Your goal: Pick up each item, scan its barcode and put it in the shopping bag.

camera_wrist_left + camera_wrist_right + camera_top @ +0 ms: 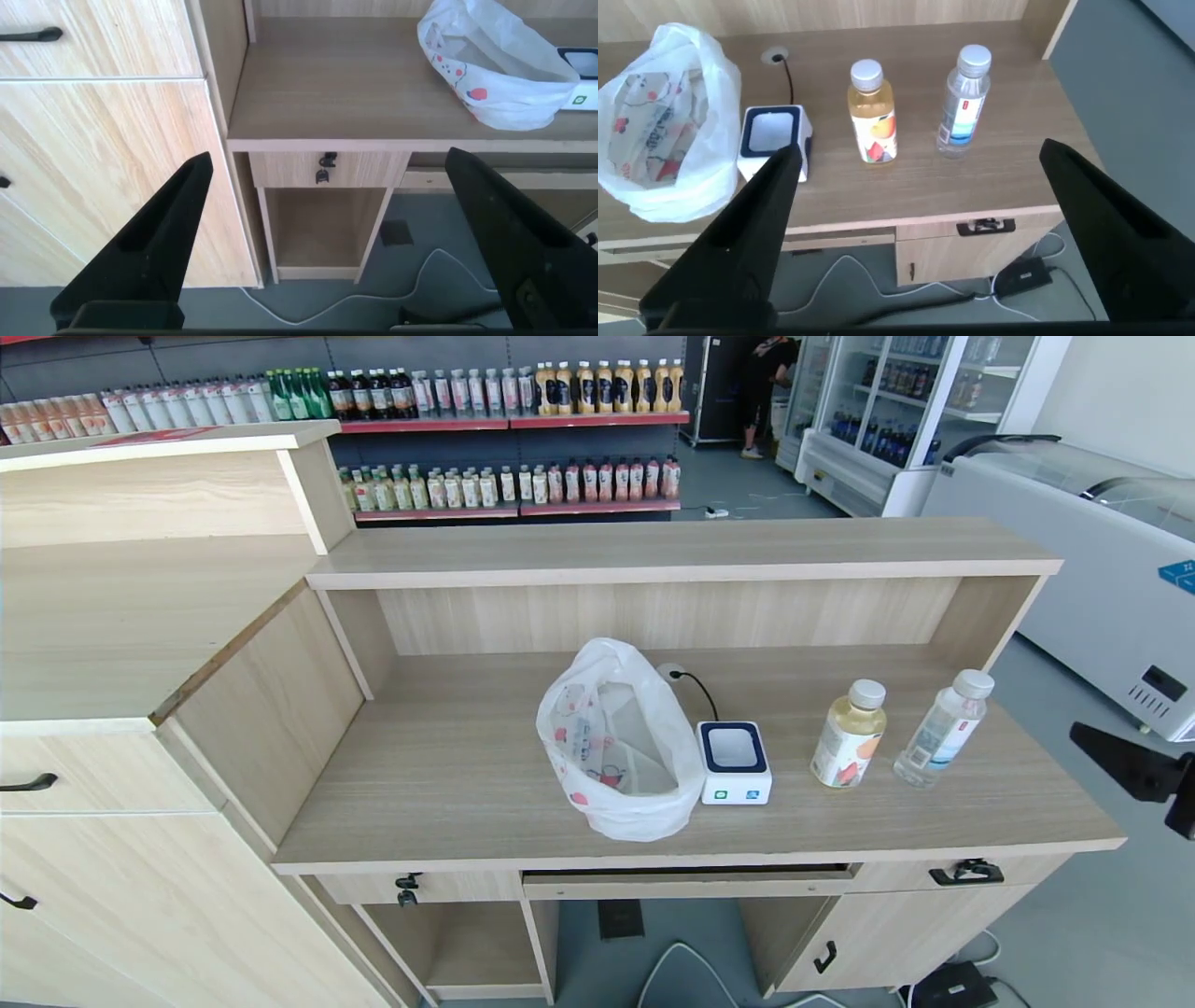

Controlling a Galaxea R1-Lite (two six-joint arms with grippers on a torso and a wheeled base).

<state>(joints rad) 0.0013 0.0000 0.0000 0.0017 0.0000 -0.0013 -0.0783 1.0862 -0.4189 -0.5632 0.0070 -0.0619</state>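
A white plastic shopping bag (616,747) stands open in the middle of the wooden desk (448,775). Touching its right side is a white barcode scanner (734,761) with a dark-framed window. Further right stand a yellow juice bottle (848,735) and a clear water bottle (941,731), both upright. My right gripper (1125,770) hangs off the desk's right end, open and empty; its wrist view looks over the juice bottle (871,114), water bottle (964,101), scanner (771,135) and bag (663,121). My left gripper (329,159) is open and empty, low before the desk's left front, with the bag (495,65) beyond.
A raised ledge (681,551) runs along the back of the desk, and a taller cabinet (140,616) walls off its left side. The scanner's black cable (695,686) runs to a hole at the back. A chest freezer (1102,569) stands to the right.
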